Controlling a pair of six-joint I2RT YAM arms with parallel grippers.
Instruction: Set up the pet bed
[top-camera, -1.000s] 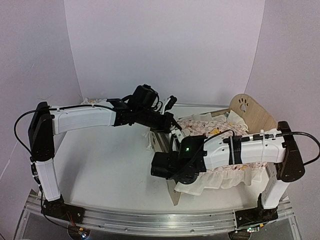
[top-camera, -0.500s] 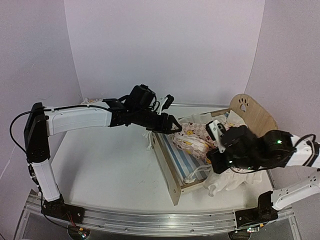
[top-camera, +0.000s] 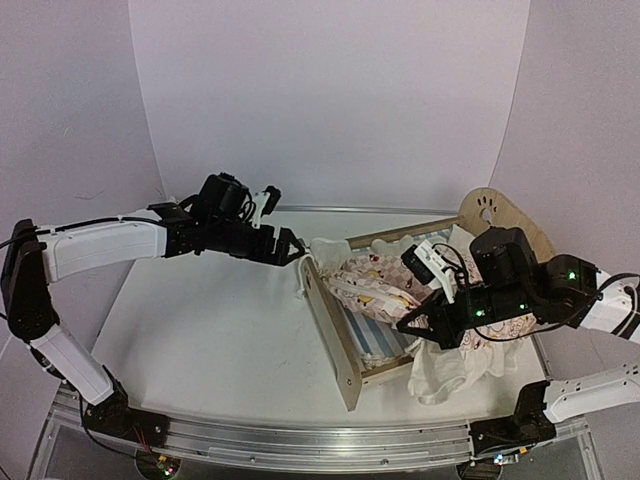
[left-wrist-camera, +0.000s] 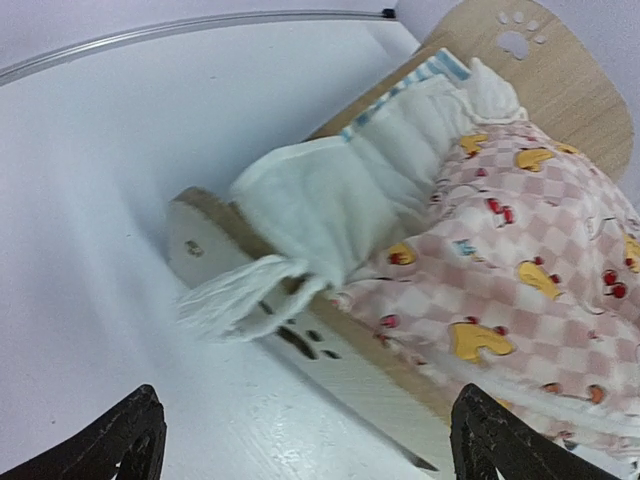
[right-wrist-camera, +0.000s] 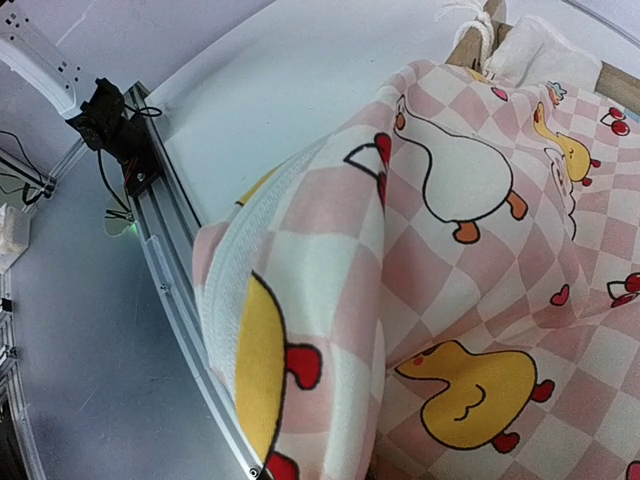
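The pet bed (top-camera: 336, 335) is a light plywood frame with a paw-print headboard (top-camera: 497, 215) at the right; a strip of its blue-and-white striped base (top-camera: 385, 345) shows. The pink checkered duck-print cover (top-camera: 375, 280) lies bunched across it and spills over the near right side. My left gripper (top-camera: 286, 246) hovers open just left of the bed's far corner, holding nothing; its wrist view shows the cover's white ruffle (left-wrist-camera: 335, 195) and a tassel (left-wrist-camera: 228, 300) ahead. My right gripper (top-camera: 413, 322) is shut on the cover; cloth (right-wrist-camera: 430, 300) hides its fingers.
The metal base rail (top-camera: 300, 440) runs along the table's near edge and shows in the right wrist view as the rail (right-wrist-camera: 170, 270). White walls close in the back and sides. Bare tabletop (top-camera: 210, 330) lies left of the bed.
My left gripper has opened, let go of the cover's corner and drawn back to the left. My right gripper has shut on the cover and lifted its edge.
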